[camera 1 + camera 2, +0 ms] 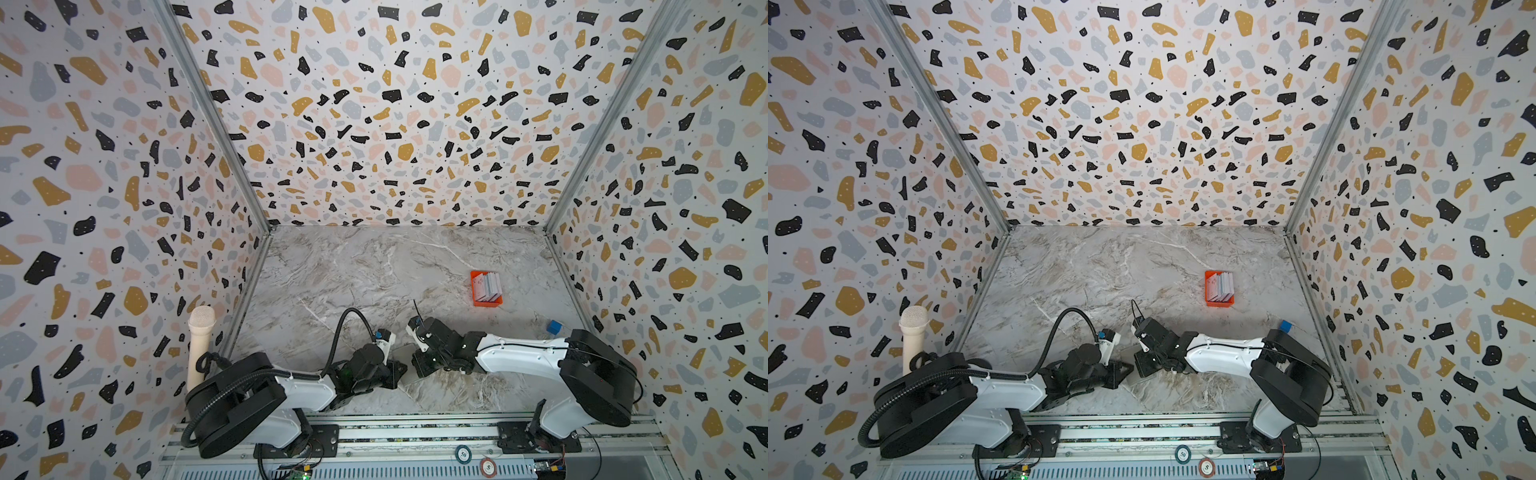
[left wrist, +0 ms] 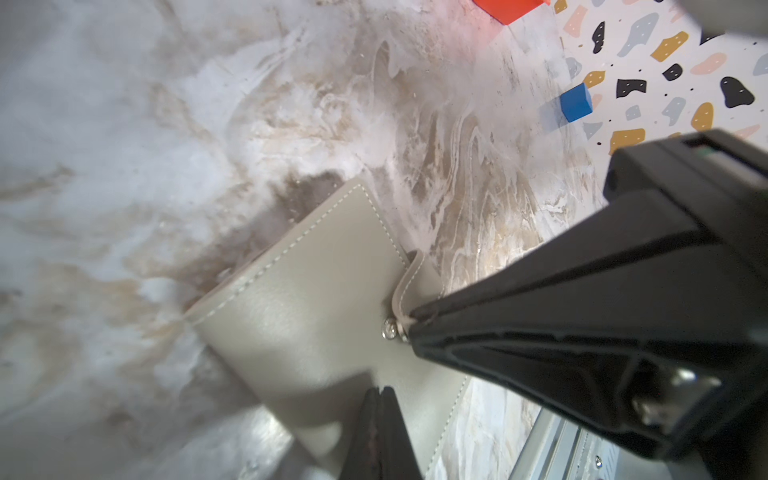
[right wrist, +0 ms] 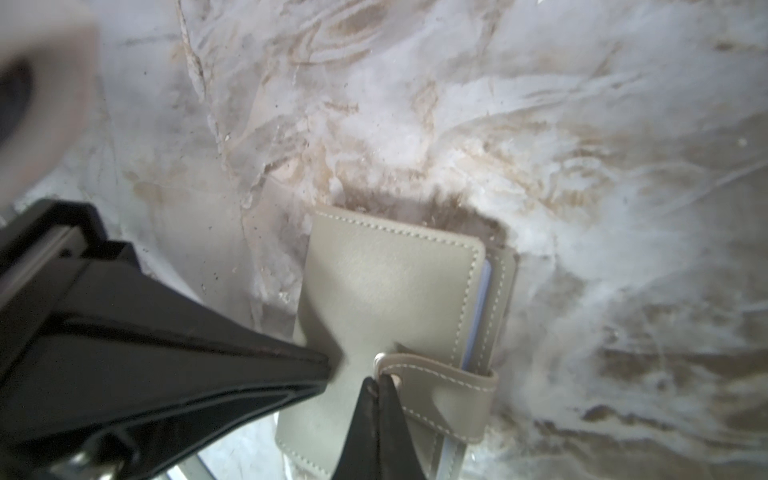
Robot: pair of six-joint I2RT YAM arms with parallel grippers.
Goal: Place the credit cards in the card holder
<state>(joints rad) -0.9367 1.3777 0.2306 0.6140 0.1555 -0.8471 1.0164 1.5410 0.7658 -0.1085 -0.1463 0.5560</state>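
The card holder [image 2: 316, 291] is a flat grey wallet that lies folded near the table's front, between both grippers [image 1: 404, 354]. Its snap tab [image 3: 440, 382] wraps round the edge, and pale blue pockets show in the gap. My left gripper [image 2: 380, 390] is shut, its tips resting on the cover [image 3: 328, 365]. My right gripper [image 3: 378, 378] is shut too, its tips against the tab's end beside the metal snap [image 2: 390, 330]. The credit cards [image 1: 487, 286], whitish, stand in a small orange tray [image 1: 487, 302] further back on the right, in both top views [image 1: 1221, 286].
A blue cube [image 1: 554, 327] sits by the right wall. A beige microphone-like cylinder [image 1: 201, 345] stands at the left wall behind the left arm. Two poker chips [image 1: 463, 454] lie on the front rail. Patterned walls enclose the marble table [image 1: 374, 274].
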